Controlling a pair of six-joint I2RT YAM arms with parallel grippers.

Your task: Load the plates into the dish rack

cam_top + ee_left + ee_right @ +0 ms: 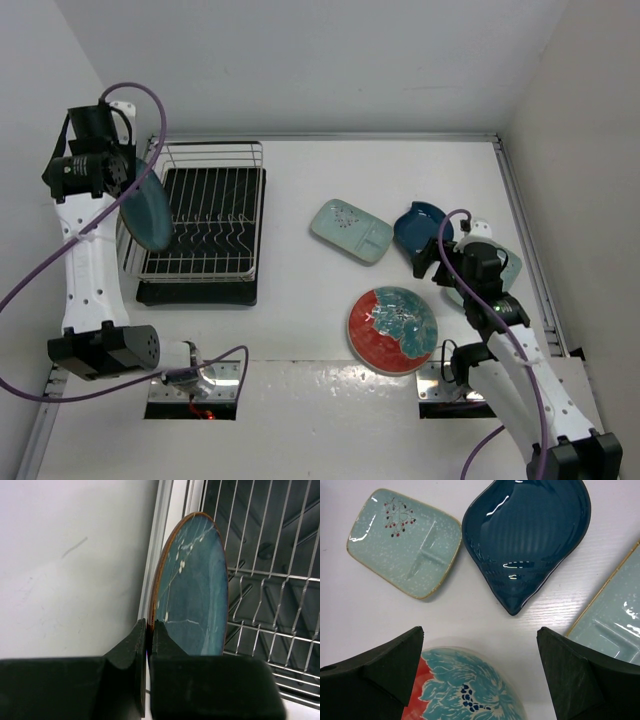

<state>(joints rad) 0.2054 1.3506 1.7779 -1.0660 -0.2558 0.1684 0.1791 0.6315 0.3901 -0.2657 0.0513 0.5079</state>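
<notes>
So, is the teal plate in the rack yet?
Not yet: the left hand grips the teal plate by its rim, on edge, at the left side of the dish rack, whose prongs are bare.

table (300,320) | left: dish rack (215,200) | right: red plate (392,328), mint plate (350,231), second mint plate (615,622) (half hidden), leaf plate (420,225)
</notes>
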